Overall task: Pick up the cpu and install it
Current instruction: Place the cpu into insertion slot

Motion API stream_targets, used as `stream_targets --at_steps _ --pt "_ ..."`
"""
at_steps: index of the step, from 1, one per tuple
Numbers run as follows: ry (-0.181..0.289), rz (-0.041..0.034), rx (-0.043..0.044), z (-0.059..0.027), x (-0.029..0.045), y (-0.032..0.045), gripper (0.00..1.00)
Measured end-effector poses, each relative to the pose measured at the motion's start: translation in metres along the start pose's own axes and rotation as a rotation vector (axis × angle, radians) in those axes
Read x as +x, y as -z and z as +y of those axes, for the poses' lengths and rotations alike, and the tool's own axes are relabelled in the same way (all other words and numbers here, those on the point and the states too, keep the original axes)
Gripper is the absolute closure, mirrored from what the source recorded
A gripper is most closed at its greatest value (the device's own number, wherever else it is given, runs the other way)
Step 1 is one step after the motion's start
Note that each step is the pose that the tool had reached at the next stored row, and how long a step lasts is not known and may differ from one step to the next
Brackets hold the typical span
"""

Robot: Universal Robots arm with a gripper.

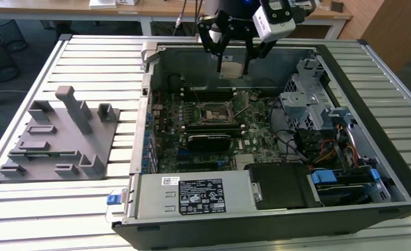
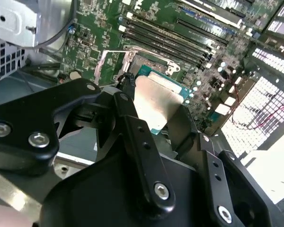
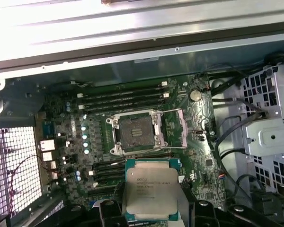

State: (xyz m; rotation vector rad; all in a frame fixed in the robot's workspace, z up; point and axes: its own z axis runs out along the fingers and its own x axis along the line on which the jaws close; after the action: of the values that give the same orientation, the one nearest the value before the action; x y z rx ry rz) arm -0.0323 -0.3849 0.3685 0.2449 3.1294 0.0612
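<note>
1. The gripper (image 2: 156,101) is closed on the cpu (image 2: 154,94). In the second wrist view the two black fingers (image 2: 132,127) are seen pinching the chip by opposite edges, and the silvery top is left bare between them.
2. The cpu is held roughly level in the air over the open case (image 1: 373,104). It is touched by nothing but the fingers, and its metal top is turned toward the wrist in both wrist views.
3. The chip is judged to be light, thin and stiff. Its smooth metal top is probably slippery, and its underside, which is hidden here, is taken to be delicate. The green rim is therefore judged the right place to be gripped, as is done now, and a modest squeeze is thought enough.
4. Beyond the cpu, the socket (image 3: 132,135) is seen on the green board (image 3: 199,156). It is empty, and its metal frame appears to be swung open to one side. The cpu is held apart from it and is not yet seated.
5. Dark memory slots (image 3: 120,99) are seen on either side of the socket.
6. In the exterior view the case is laid open on the slatted bench (image 1: 87,57), with the gripper hung over its far part.
7. A grey tray (image 1: 59,141) is set on the bench at the exterior view's left, well apart from the gripper.
</note>
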Motion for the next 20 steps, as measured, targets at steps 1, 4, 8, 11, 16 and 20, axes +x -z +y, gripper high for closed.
stream_targets --at_steps 1,4,8,11,16,20 --pt "-0.003 -0.0001 0.0001 0.0000 0.0002 -0.0004 0.47" --pt "-0.004 -0.0002 0.0000 -0.0003 0.0003 -0.0018 0.47" --pt "-0.022 -0.0009 0.0007 -0.0004 0.0003 -0.0031 0.47" --pt "-0.076 -0.0030 0.0005 -0.0004 0.0003 -0.0037 0.47" --pt "-0.195 -0.0076 0.0010 -0.0006 0.0009 -0.0053 0.47" --pt "-0.217 -0.0087 0.0006 -0.0014 0.0060 -0.0055 0.47"
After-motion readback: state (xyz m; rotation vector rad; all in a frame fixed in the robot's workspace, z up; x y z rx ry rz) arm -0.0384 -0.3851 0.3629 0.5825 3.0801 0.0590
